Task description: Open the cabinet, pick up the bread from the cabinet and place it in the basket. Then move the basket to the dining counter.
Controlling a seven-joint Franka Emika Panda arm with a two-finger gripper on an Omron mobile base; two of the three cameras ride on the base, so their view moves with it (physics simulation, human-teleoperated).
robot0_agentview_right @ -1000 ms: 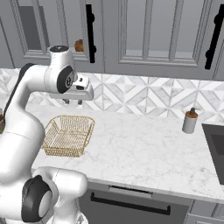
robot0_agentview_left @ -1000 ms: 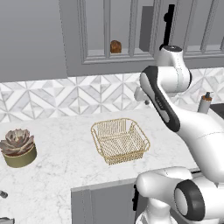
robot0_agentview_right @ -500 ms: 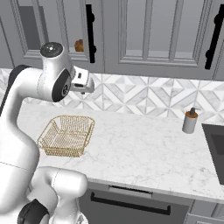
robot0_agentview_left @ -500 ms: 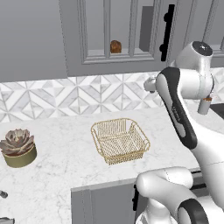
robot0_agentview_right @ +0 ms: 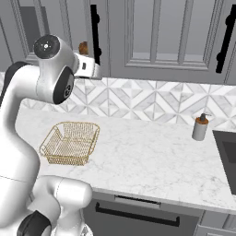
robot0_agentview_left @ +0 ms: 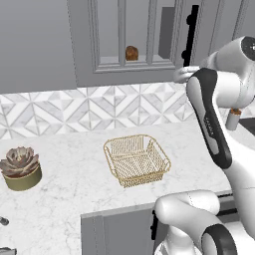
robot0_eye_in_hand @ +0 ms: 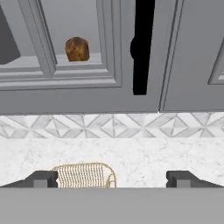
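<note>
The grey cabinet (robot0_agentview_left: 124,69) has its glass-paned door shut, and its black bar handle (robot0_eye_in_hand: 142,48) stands straight ahead in the hand view. Behind the glass, the small brown bread (robot0_eye_in_hand: 77,48) (robot0_agentview_left: 131,53) (robot0_agentview_right: 83,47) sits on the shelf. The gold wire basket (robot0_agentview_left: 137,159) (robot0_agentview_right: 70,143) (robot0_eye_in_hand: 85,175) rests empty on the marble worktop. My gripper (robot0_eye_in_hand: 111,180) is open wide with nothing between its fingers. The hand (robot0_agentview_left: 183,74) (robot0_agentview_right: 90,68) hovers just below the handle's lower end, a little in front of the door. The dining counter is out of view.
A potted succulent (robot0_agentview_left: 20,167) stands at the worktop's left. A soap dispenser (robot0_agentview_right: 200,127) and a dark sink (robot0_agentview_right: 228,152) are at the right. A neighbouring cabinet door has its own black handle (robot0_agentview_right: 224,39). Patterned tiles back the worktop.
The arm has risen and carried the hand up from beside the basket to just below the cabinet handle. The jaws have stayed open.
</note>
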